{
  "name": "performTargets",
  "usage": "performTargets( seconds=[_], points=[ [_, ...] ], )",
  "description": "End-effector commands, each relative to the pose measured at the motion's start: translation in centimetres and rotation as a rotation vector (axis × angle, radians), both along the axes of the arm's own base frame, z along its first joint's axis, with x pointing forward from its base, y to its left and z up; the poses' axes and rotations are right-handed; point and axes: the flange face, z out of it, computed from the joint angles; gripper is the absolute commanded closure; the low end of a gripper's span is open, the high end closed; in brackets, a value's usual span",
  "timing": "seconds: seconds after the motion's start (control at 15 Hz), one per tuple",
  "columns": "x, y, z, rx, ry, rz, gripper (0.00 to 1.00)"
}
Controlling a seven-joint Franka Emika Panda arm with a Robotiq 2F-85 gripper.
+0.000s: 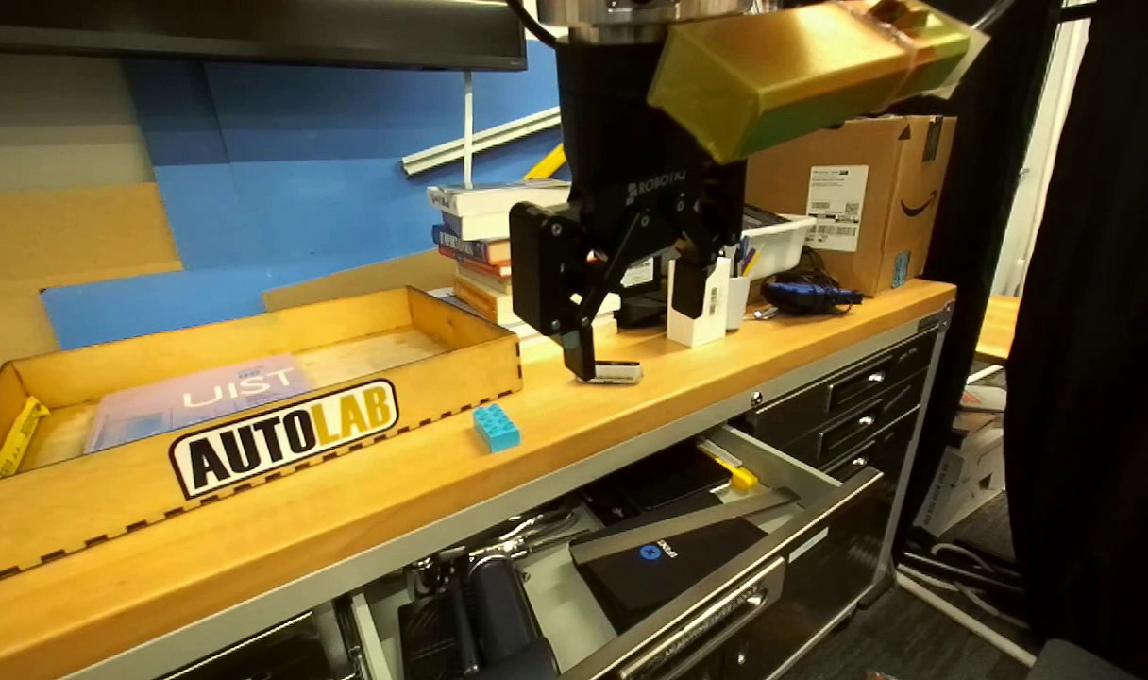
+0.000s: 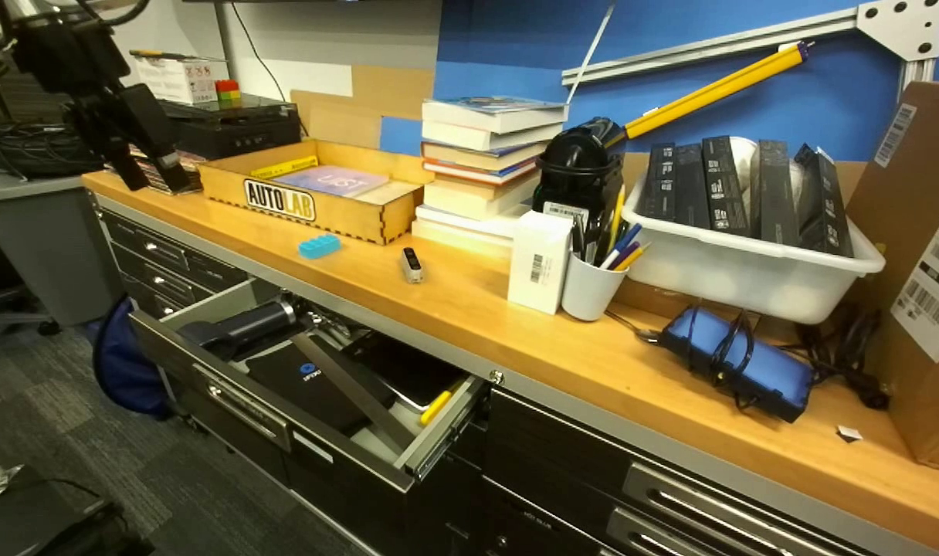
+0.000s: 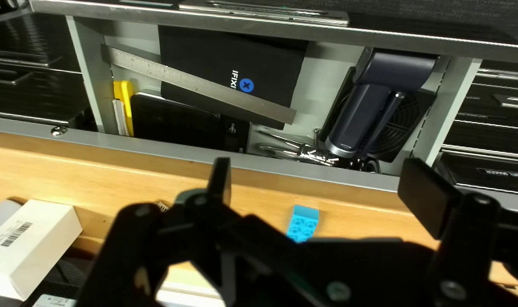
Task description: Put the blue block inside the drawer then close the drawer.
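Jaws: I see the gripper (image 3: 320,181) hanging in the air, its fingers (image 3: 427,198) spread well apart.
Blue block (image 3: 303,224): on the wooden worktop (image 3: 148,179), at about 6 o'clock from the gap between the fingertips in the wrist view.
Drawer (image 3: 280,30): pulled out, at 12 o'clock from the block in that view.
Drawer load: a steel ruler (image 3: 195,81) slanting over a black iFixit-marked piece (image 3: 225,51); a yellow-handled tool (image 3: 125,100) towards 9 o'clock.
Grey piece (image 2: 411,266): near 3 o'clock from the block in an exterior view.
AUTOLAB tray (image 2: 354,216): there, at 12 o'clock.
Book stack (image 2: 485,170): there, at 2 o'clock.
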Motion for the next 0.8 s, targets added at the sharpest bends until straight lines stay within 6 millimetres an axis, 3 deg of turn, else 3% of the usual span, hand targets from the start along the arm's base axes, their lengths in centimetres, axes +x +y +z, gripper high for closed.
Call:
performTargets(
  seconds=[0.0,0.6,0.73],
  points=[
    [0.0,0.0,0.1,-0.001,0.001,0.0,0.0],
    [0.0,0.0,0.1,-0.001,0.001,0.0,0.0],
    [2.4,0.0,-0.2,0.0,0.01,-0.052,0.0]
  ],
)
